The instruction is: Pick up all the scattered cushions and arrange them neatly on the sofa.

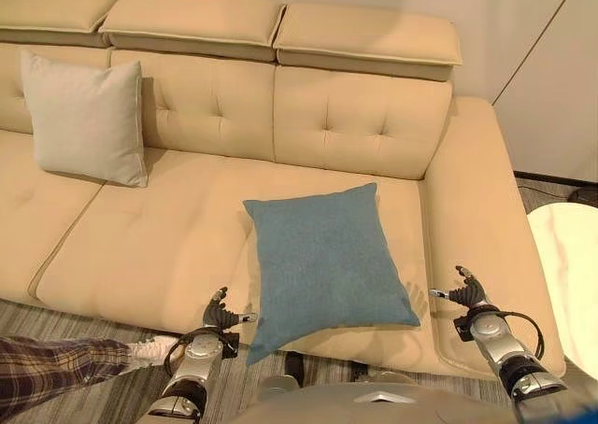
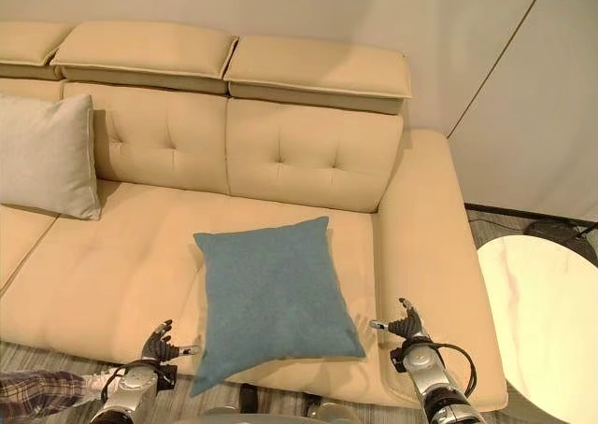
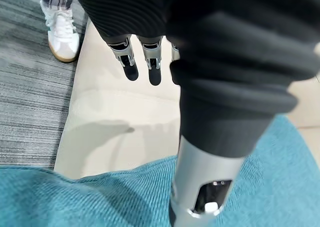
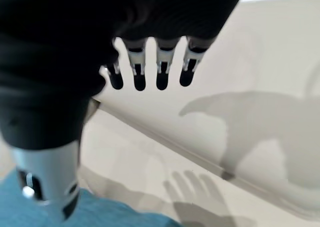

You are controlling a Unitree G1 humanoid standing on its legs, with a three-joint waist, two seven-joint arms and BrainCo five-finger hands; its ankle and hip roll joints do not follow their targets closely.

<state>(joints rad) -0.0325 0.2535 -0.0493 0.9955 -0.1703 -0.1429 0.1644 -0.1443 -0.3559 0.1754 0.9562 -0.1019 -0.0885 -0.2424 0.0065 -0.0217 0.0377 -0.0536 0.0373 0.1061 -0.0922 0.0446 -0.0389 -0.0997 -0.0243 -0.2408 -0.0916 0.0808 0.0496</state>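
The left hand and right hand are hovering with fingers spread, holding nothing, at 9 and 3 o'clock of the blue cushion. It is lying flat on the sofa seat. At 10 o'clock, the grey cushion is leaning against the backrest.

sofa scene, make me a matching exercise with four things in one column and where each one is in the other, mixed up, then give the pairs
Things:
1. blue cushion
2. grey cushion
3. white round table
4. person's white shoe

Places:
A. on the striped rug by the sofa's front edge
B. flat on the seat, between the left hand and right hand
C. beside the sofa's right arm
D. upright against the backrest

Pairs: 1-B, 2-D, 3-C, 4-A
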